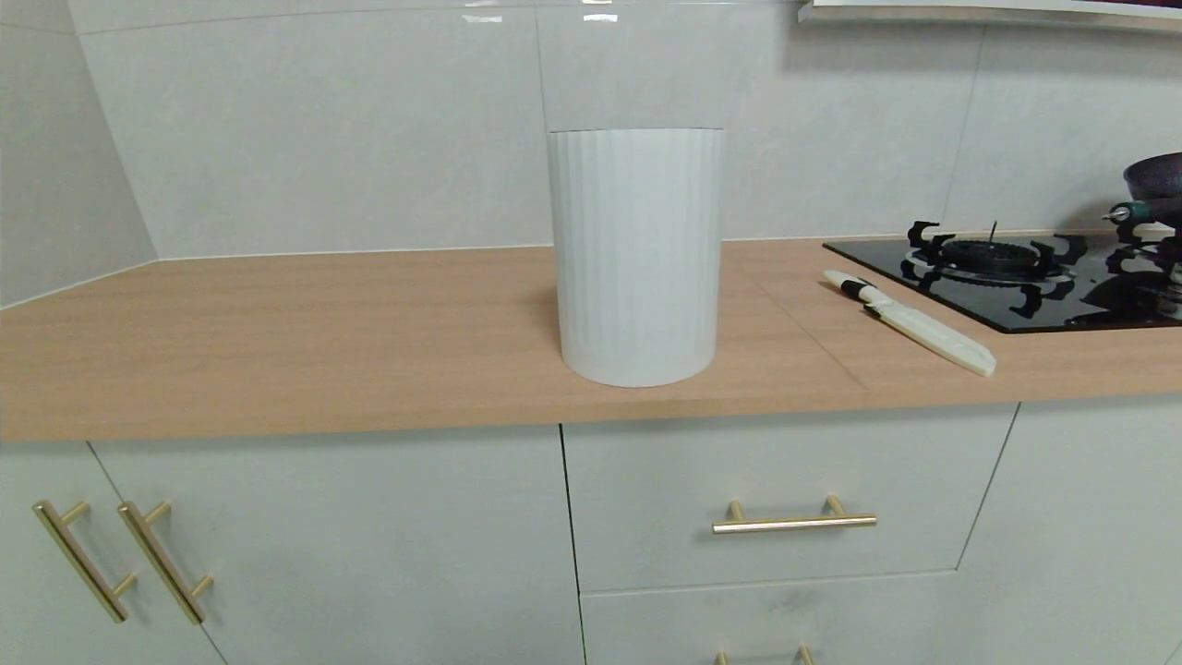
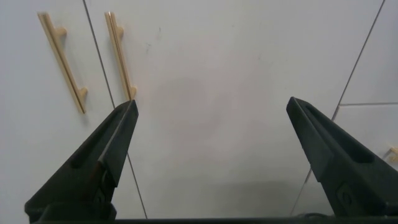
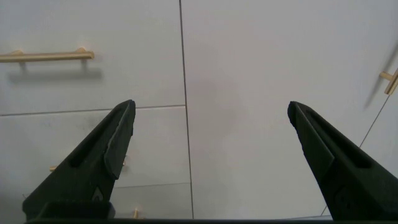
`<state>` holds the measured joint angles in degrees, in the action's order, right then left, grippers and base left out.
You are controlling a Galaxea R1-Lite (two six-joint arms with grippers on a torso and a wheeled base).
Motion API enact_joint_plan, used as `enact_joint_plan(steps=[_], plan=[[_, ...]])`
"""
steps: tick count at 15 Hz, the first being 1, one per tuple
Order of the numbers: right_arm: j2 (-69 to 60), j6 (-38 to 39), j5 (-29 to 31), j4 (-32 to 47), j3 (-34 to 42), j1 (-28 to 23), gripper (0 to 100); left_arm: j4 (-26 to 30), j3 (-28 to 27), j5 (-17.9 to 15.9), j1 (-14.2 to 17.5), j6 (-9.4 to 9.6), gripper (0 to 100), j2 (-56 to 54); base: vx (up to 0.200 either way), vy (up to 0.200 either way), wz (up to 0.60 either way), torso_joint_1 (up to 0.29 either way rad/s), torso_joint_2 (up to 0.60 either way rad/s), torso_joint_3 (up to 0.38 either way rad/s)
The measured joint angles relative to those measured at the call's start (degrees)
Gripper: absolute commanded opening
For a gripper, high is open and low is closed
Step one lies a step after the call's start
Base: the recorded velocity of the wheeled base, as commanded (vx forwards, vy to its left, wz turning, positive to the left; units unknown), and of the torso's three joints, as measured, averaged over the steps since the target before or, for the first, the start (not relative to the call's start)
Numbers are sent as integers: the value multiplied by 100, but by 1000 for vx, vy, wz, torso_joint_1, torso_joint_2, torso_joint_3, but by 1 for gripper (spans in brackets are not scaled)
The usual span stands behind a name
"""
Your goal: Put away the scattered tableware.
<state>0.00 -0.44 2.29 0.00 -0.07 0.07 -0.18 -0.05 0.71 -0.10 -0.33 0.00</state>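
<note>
White ribbed holder (image 1: 635, 259) upright mid-worktop (image 1: 277, 342); white knife (image 1: 910, 321) flat beside hob (image 1: 1062, 300) (well apart from holder). Left gripper (image 2: 211, 102), right gripper (image 3: 211, 104): fingers wide apart, facing cabinet fronts (image 2: 217, 68).

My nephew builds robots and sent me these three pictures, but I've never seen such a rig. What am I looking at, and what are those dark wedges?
This is a two-armed robot on wheels. The large picture comes from a camera on its head, looking down at a kitchen counter. A tall white ribbed canister stands on it. Near the stove a white knife lies flat. The two smaller pictures come from cameras on the robot's wrists. The dark wedges are the fingers of the left gripper and the right gripper, which work like hands. Both are open and hold nothing, and they face the cabinet doors.
</note>
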Motion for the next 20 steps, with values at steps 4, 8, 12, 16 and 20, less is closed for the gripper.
enact_joint_plan(steps=[4,8,12,16,20], plan=[[0,1,0,0,0,2,100,7,2,-2,-1,6,100,0,0,0,0,166,-489,-290],[0,1,0,0,-2,2,100,5,5,-2,0,9,100,0,0,0,0,184,-465,-290],[0,1,0,0,-2,0,100,9,5,-2,-1,9,100,0,0,0,0,196,-471,-282],[0,1,0,0,0,0,100,11,5,-2,0,9,100,0,0,0,0,216,-495,-284],[0,1,0,0,-2,-2,100,11,5,-2,-4,9,100,0,0,0,0,235,-514,-284]])
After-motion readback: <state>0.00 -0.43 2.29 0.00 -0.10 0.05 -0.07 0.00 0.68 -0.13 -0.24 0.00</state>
